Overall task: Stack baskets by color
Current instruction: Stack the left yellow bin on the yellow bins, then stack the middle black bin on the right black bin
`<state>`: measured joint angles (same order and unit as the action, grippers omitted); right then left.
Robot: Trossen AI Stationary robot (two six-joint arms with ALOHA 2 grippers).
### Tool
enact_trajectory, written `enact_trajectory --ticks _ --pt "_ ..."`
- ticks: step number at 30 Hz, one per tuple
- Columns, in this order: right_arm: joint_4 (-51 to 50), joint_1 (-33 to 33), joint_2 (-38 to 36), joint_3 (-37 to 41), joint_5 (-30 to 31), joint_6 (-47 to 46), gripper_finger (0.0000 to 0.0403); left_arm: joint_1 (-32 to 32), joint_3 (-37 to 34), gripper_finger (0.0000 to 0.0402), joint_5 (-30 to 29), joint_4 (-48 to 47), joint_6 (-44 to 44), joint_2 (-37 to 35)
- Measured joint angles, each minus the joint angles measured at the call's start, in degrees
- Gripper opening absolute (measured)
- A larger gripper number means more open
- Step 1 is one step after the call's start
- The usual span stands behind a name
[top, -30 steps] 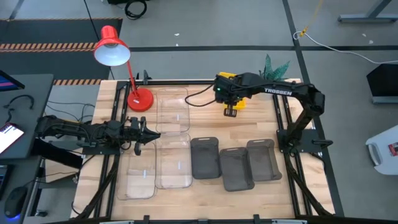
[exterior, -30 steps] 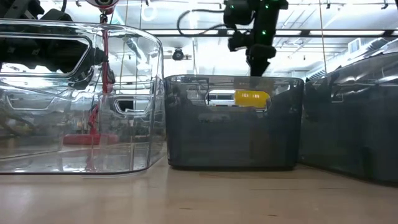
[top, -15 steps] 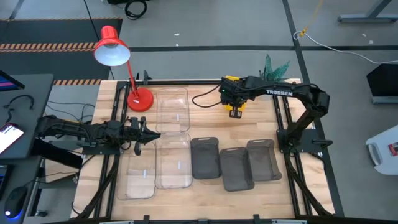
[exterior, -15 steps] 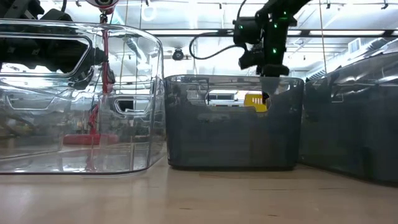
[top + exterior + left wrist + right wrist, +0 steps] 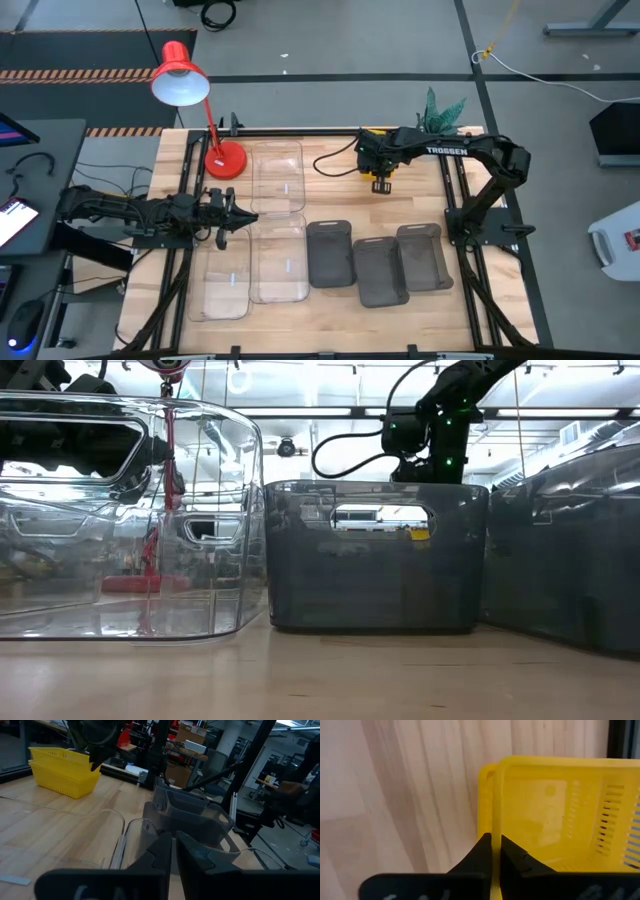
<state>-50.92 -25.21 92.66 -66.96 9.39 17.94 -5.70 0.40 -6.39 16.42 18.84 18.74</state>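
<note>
Right gripper (image 5: 492, 851) pinched shut on yellow basket (image 5: 555, 815) rim, far right; left gripper (image 5: 172, 852) closed, empty, near clear baskets (image 5: 278, 262).

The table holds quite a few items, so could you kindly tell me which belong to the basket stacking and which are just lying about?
Job:
- yellow baskets
- dark grey baskets
- clear baskets

Lying about:
- red desk lamp
- potted plant
</note>
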Motion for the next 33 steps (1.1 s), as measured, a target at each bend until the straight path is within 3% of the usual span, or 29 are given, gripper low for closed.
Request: enact_trajectory --ticks 20,33 --pt "-4.1 0.0 0.0 -4.2 -3.1 -7.6 0.0144 0.0 0.0 0.0026 0.0 0.0 0.0 0.0" --pt "-11.2 1.3 0.1 -10.0 -3.1 -10.5 0.0178 0.0 0.0 0.0035 0.0 0.0 0.0 0.0"
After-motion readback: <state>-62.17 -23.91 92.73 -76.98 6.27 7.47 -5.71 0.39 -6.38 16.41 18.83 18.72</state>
